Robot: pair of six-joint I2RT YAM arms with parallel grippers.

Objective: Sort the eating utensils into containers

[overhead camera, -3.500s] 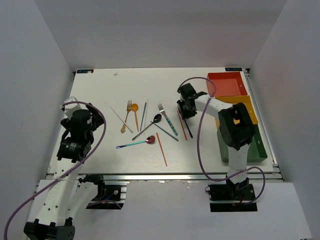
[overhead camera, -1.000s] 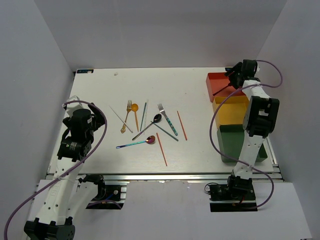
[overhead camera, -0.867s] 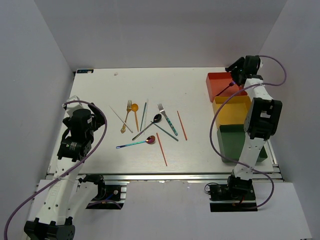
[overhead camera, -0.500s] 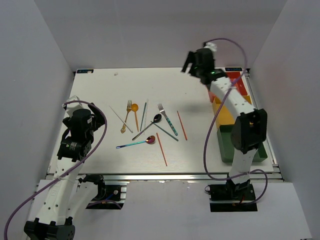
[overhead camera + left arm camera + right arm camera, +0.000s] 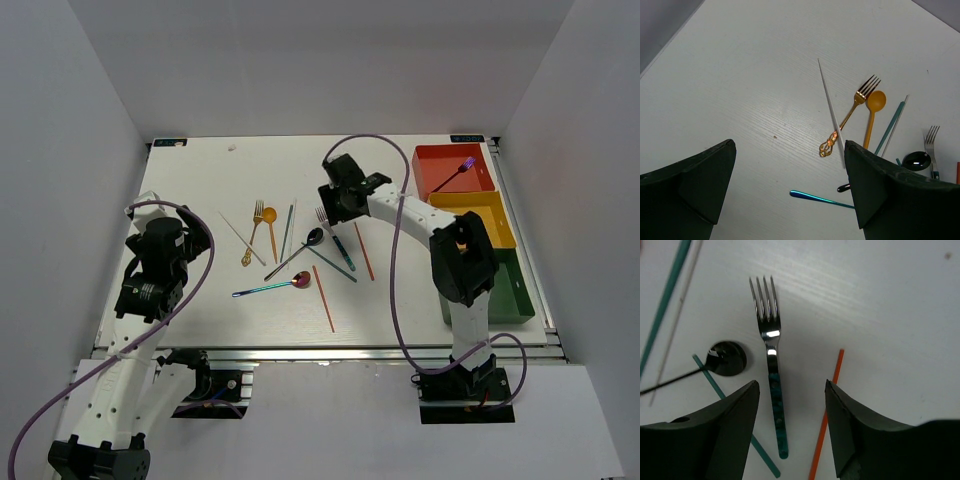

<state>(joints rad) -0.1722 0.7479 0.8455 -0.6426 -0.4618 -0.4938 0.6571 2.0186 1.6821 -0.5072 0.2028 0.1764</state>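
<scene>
Several utensils lie mid-table: a gold fork point(image 5: 256, 225), an orange spoon point(image 5: 270, 230), a black spoon point(image 5: 313, 238), an iridescent spoon point(image 5: 272, 287), a teal-handled silver fork point(image 5: 335, 240), teal, silver and orange chopsticks point(image 5: 364, 250). My right gripper point(image 5: 340, 203) is open and empty, hovering over the silver fork point(image 5: 771, 365), with an orange chopstick point(image 5: 827, 415) beside its right finger. The red-orange tray point(image 5: 440, 155) holds a dark utensil point(image 5: 452, 176) with a purple-blue end. My left gripper point(image 5: 790, 200) is open and empty at the table's left.
The yellow tray point(image 5: 490, 205) and the dark green tray point(image 5: 515, 290) stand in a row nearer than the red one along the right edge, partly behind the right arm. White walls close in the table's left, back and right sides.
The right gripper carried a dark utensil to the red-orange tray, let it go there, then swung back left and down over the silver fork. The left arm has not moved.
</scene>
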